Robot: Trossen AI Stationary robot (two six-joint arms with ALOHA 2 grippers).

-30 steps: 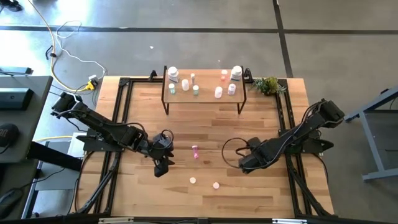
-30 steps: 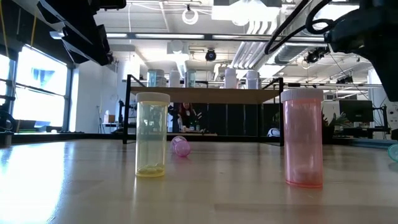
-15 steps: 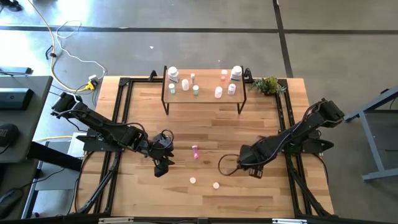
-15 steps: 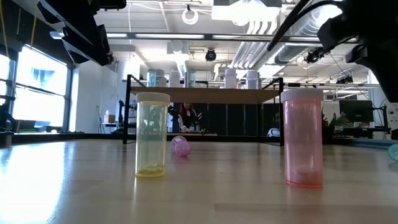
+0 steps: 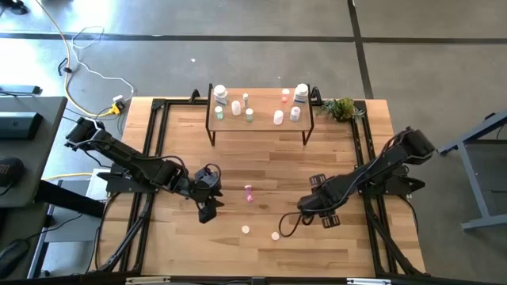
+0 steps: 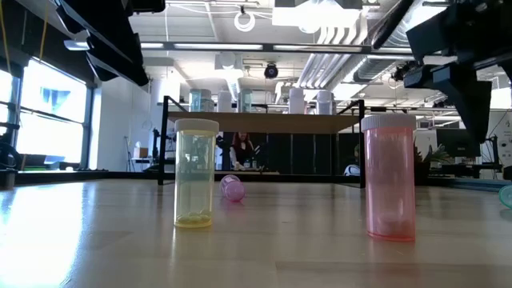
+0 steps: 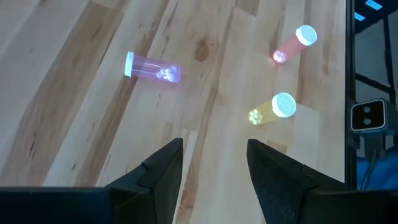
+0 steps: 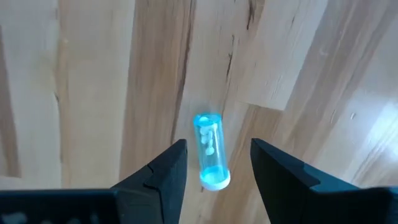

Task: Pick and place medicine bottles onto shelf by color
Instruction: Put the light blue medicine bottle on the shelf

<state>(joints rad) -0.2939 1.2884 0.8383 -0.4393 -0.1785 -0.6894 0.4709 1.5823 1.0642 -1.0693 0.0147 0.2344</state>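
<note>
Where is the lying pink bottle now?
In the high view the pink bottle lies on its side near the table's middle, between the left gripper and the right gripper, in front of the shelf.

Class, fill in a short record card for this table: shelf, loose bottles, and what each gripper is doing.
shelf: light-wood board at the table's far edge, several small bottles on it
upright bottles: yellow bottle and pink bottle, both white-capped, near the front of the table
lying bottles: purple bottle at mid-table; blue bottle under the right arm
left gripper: open, empty, over bare wood near the purple bottle
right gripper: open, fingers either side of the blue bottle, not closed on it
</note>
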